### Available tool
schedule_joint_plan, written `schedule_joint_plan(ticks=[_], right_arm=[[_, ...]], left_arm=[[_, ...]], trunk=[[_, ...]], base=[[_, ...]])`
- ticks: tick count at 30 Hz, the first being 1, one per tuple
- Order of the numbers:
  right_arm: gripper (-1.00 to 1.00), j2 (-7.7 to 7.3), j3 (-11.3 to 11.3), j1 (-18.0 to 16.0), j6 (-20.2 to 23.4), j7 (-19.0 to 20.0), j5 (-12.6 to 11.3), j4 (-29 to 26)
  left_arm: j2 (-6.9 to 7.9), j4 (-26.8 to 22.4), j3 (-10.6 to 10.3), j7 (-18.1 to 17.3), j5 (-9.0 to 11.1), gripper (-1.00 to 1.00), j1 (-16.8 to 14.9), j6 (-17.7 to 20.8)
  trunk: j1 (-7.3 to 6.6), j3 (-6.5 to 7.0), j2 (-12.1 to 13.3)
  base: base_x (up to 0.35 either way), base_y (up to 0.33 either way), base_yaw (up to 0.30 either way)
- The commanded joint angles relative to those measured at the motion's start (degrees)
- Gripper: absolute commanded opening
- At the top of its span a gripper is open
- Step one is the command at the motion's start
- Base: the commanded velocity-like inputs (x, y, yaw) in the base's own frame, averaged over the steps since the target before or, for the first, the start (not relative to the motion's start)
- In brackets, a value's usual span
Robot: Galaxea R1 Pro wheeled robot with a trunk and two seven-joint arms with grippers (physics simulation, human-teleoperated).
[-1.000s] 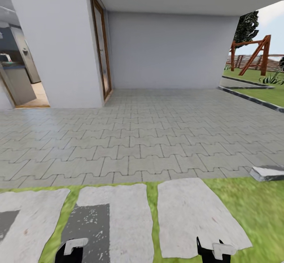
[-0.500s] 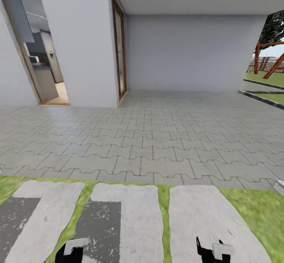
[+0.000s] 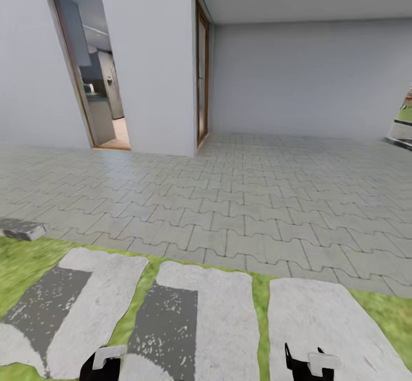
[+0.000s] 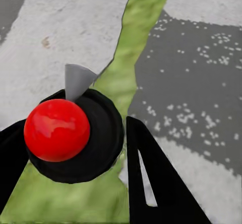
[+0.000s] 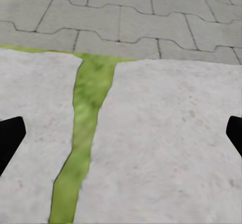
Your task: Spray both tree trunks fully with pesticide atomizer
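Now: atomizer in the left gripper, house wall ahead

Well, the biggest thing up front is the white house (image 3: 143, 55), its wall spanning the far side, with an open doorway (image 3: 94, 66) at left showing a kitchen and a wood-framed door (image 3: 201, 72) at the corner of a covered recess. Grey interlocking paving (image 3: 229, 198) runs wide and bare from the wall toward the robot, plenty of open room across it. Nearer in, pale stone slabs (image 3: 217, 312) lie side by side with strips of grass (image 3: 23, 261) between them, and a low grey kerb stone (image 3: 20, 229) sits at the left edge of the lawn.

Over to the left gripper (image 4: 70, 153): its black fingers are clamped around the pesticide atomizer (image 4: 75, 133), a black round body with a red ball on top, seen end-on, so its long axis runs toward the camera; its grey nozzle tip juts out over the grass strip below. The right gripper (image 5: 121, 133) hangs over the slabs, fingers wide apart, nothing between them.
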Motion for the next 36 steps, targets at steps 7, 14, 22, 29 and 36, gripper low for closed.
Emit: schedule_joint_plan(ticks=[7, 14, 22, 29, 36], right_arm=[[1.0, 0.15, -0.2, 0.0, -0.2, 0.1, 0.1, 0.0], [1.0, 1.69, -0.2, 0.0, -0.2, 0.1, 0.0, 0.0], [1.0, 1.93, -0.2, 0.0, -0.2, 0.1, 0.0, 0.0], [1.0, 1.93, -0.2, 0.0, -0.2, 0.1, 0.1, 0.0], [1.0, 1.94, -0.2, 0.0, -0.2, 0.1, 0.1, 0.0]], left_arm=[[-0.03, 0.1, 0.2, 0.0, -0.1, -1.0, 0.0, -0.2], [-0.03, 0.1, 0.2, 0.0, -0.1, -1.0, 0.0, -0.2], [-0.03, 0.1, 0.2, 0.0, -0.1, -1.0, 0.0, -0.2], [-0.03, 0.1, 0.2, 0.0, -0.1, -1.0, 0.0, -0.2], [-0.03, 0.1, 0.2, 0.0, -0.1, -1.0, 0.0, -0.2]], trunk=[[-0.01, -0.04, 0.0], [-0.01, -0.04, 0.0], [-0.01, -0.04, 0.0], [-0.01, -0.04, 0.0], [-0.01, -0.04, 0.0]], base=[[0.0, 0.298, 0.279], [0.0, 0.306, 0.282], [0.0, 0.307, 0.282], [-0.093, 0.299, 0.282], [-0.207, 0.269, 0.282]])
